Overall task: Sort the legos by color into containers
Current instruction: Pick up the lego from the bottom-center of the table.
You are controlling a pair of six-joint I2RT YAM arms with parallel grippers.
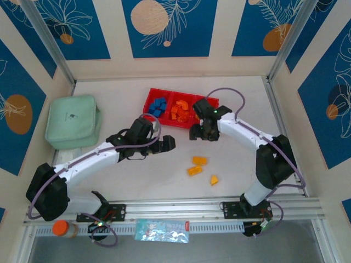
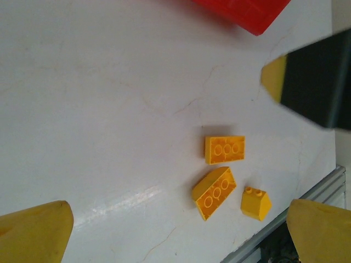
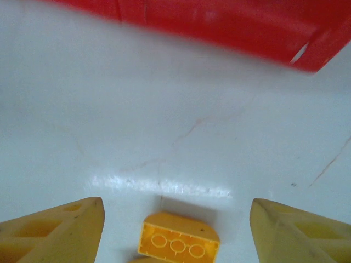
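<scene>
Hanging open and empty, both jaws; overhead shows blue legos (image 1: 158, 106) in the tray (image 1: 150, 96), left wrist three yellow legos (image 2: 225, 149).

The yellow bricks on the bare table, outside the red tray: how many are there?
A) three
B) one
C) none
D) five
A: three yellow bricks lie on the table, all apart from the red tray.

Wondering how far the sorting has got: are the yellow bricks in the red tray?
Out: three yellow bricks lie on the table, apart from the red tray.
</scene>
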